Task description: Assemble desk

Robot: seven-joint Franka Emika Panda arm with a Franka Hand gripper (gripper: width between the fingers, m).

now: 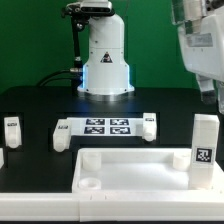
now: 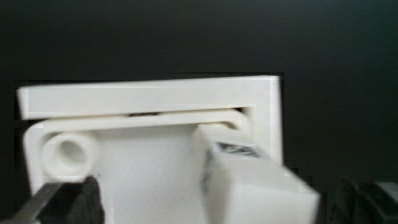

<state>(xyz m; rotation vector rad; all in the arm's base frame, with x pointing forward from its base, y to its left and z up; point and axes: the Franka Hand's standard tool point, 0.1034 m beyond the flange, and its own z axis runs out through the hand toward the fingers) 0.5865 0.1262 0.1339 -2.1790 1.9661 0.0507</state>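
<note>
The white desk panel (image 1: pixel 130 172) lies at the front of the black table, rim up, with a round corner hole (image 1: pixel 88 185). One square leg (image 1: pixel 205 145) with a tag stands upright at the panel's corner on the exterior view's right. My gripper (image 1: pixel 211 98) hangs just above that leg's top. In the wrist view the panel corner (image 2: pixel 160 100), a round hole (image 2: pixel 71 152) and the tagged leg (image 2: pixel 249 175) show. My gripper (image 2: pixel 210 206) is open, its dark fingers (image 2: pixel 63 202) wide apart on either side of the leg and clear of it.
The marker board (image 1: pixel 105 126) lies mid-table with a white leg at each end (image 1: pixel 62 133) (image 1: pixel 148 124). Another leg (image 1: pixel 12 128) lies at the exterior view's left. The robot base (image 1: pixel 105 60) is behind.
</note>
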